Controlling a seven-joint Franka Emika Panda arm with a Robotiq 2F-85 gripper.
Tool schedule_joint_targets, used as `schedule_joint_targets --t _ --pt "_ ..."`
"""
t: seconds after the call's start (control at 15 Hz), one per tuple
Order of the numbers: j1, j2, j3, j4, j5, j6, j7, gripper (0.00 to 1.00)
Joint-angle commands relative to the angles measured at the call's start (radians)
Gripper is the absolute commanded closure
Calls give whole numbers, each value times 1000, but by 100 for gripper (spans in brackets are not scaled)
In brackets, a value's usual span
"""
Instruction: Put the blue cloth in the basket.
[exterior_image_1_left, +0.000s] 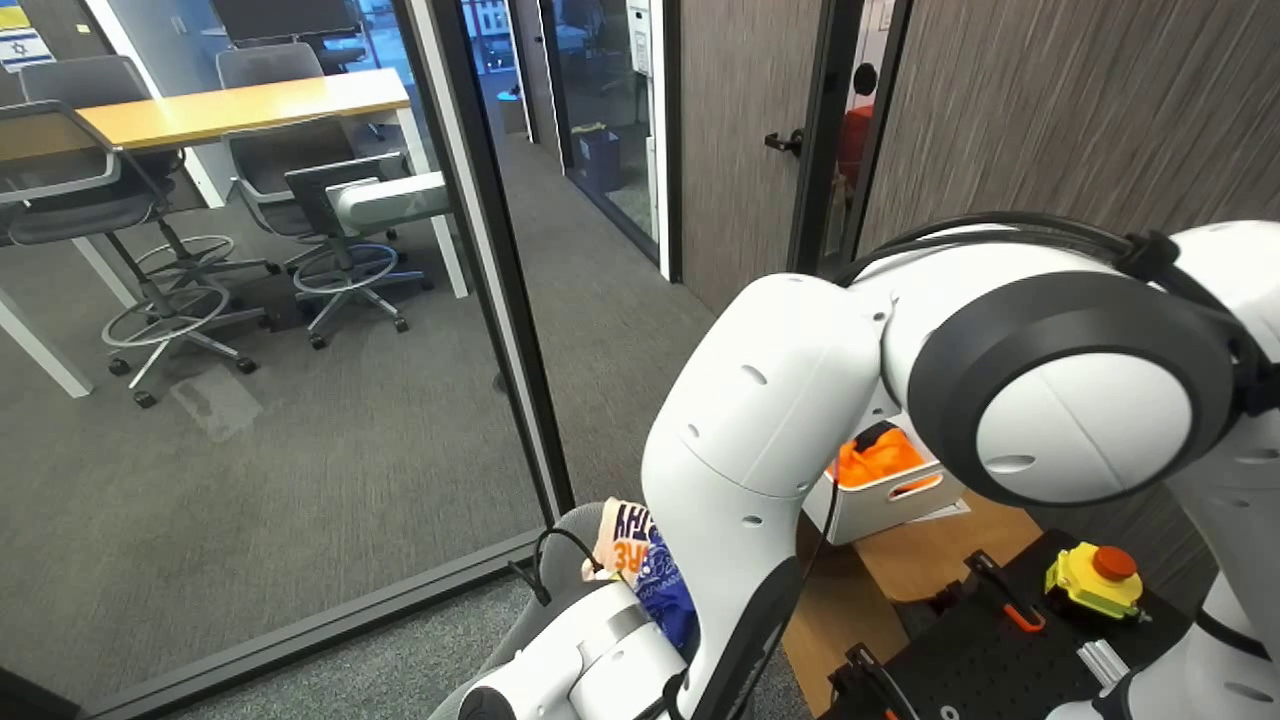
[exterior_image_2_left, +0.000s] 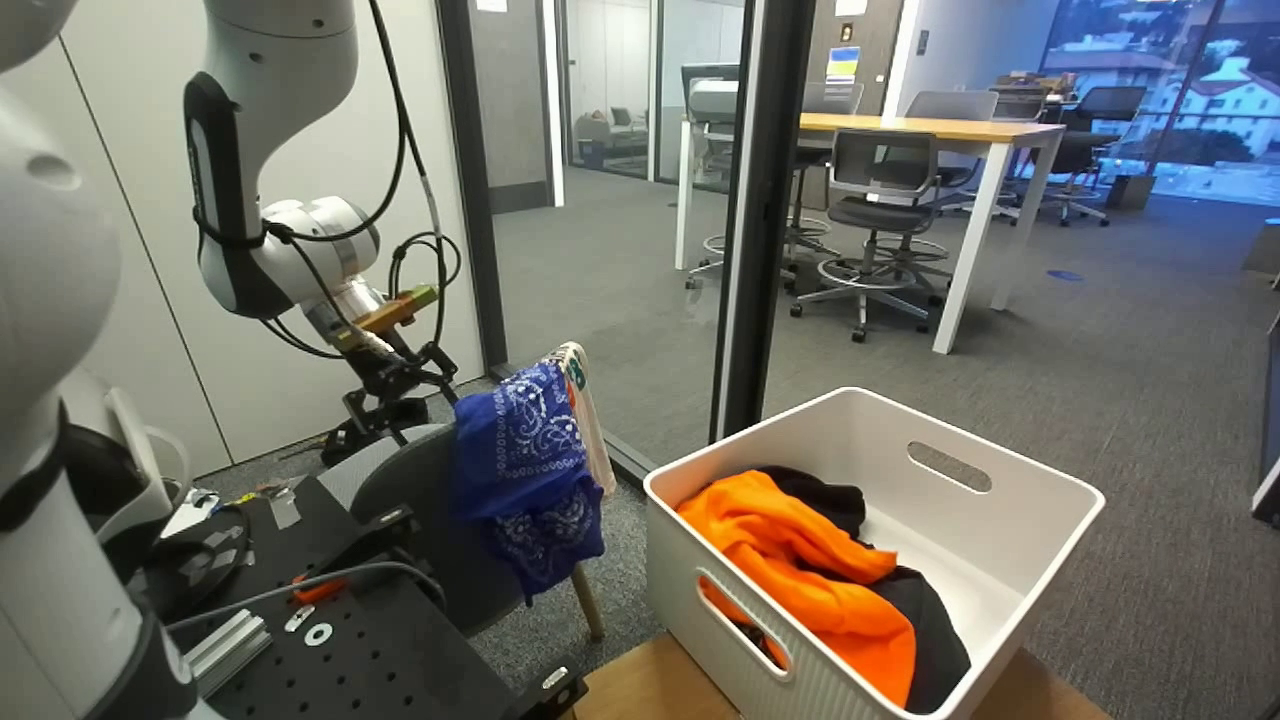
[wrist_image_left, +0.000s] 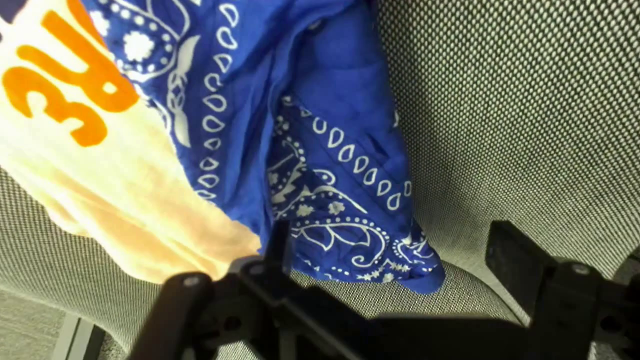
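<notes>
Blue cloth (exterior_image_2_left: 530, 460), one, presumably light, limp, not fragile, is draping over the chair back (exterior_image_2_left: 428, 485), its edge nearest the gripper (wrist_image_left: 392, 247) likely offering the best hold, the jaws standing wide apart, empty.

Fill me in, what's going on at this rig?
A robot arm points its open gripper at the blue cloth, draped over a chair along with a cream-and-orange cloth. Nothing is gripped yet. The white basket holds an orange cloth and dark fabric; the blue cloth isn't in it yet.
</notes>
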Motion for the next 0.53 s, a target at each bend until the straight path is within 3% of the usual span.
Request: schedule_joint_targets --t 0.0,0.47 --pt "19 -14 -30 -10 -15 -44 -25 0" --pt "-73 -136 -79 -235 -116 32 47 0"
